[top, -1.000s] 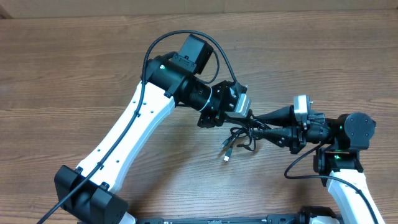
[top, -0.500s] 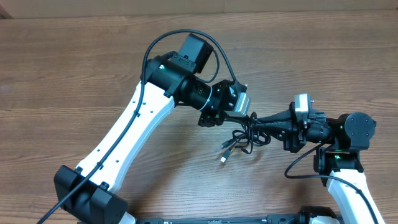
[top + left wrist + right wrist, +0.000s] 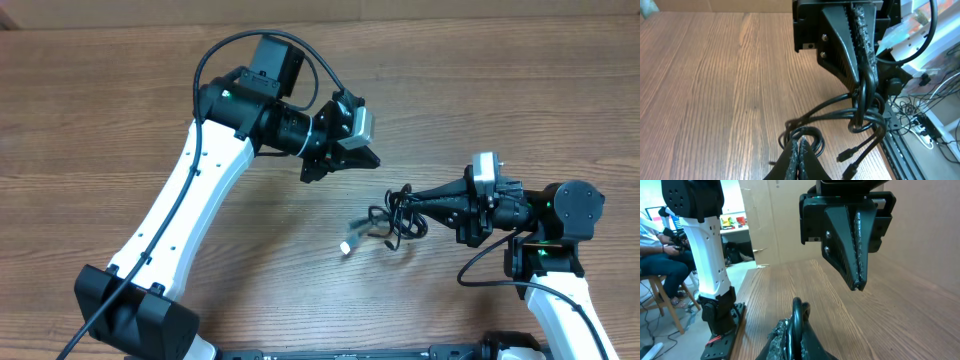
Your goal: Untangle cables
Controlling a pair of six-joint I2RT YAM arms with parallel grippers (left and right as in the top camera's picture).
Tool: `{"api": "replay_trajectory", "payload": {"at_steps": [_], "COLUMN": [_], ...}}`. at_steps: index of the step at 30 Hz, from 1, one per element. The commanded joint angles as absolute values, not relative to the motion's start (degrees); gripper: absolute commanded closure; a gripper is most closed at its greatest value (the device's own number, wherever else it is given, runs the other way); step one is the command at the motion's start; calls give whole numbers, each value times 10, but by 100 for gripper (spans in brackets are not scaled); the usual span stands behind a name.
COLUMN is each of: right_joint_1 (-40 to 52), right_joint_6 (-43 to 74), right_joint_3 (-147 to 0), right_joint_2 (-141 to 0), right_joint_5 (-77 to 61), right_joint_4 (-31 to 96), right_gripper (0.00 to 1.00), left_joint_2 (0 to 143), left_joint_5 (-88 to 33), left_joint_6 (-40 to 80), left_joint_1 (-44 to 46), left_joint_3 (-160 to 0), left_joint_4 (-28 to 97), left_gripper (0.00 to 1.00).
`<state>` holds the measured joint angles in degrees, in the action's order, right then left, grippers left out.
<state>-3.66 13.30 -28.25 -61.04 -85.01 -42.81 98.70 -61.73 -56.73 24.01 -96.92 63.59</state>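
The cables are a small black bunch of loops at mid-table, with a silver plug sticking out to the left. My right gripper is shut on the bunch's right side. In the right wrist view a black loop stands up between its fingers. The left wrist view shows the bunch hanging from the right gripper, two plug ends dangling. My left gripper is shut with nothing in it, up and to the left of the bunch and apart from it; its tips are pressed together.
The wooden table runs out in all directions. The left arm's base stands at the table's edge, with a seated person beyond it. Off the edge lie floor cords and a power strip.
My left gripper was at the bunch; it has pulled away up and to the left, empty. The right gripper has shut on the cables. The silver plug has shifted slightly left.
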Motion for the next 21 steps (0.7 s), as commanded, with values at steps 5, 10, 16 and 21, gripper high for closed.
{"api": "replay_trajectory", "payload": {"at_steps": [5,10,16,21], "right_joint_1": [-35,-35,-35,-35], "right_joint_6": [132,157,247,314], "right_joint_3": [-293,-293,-293,-293], "right_joint_2": [-606,-606,-606,-606], "right_joint_5": [-845,-790,-731,-721], "right_joint_4": [-431,-432,-477,-538], "right_gripper": [96,96,96,96], "left_joint_2": [986,986,986,986], "left_joint_5": [-642,-641,-642,-650], "left_joint_6": [-552,-552,-552,-552], "left_joint_1": [251,263,263,264], "left_joint_3": [-985,-985,-985,-985], "left_joint_4": [645,653,654,652], "left_gripper": [93,51,46,45]}}
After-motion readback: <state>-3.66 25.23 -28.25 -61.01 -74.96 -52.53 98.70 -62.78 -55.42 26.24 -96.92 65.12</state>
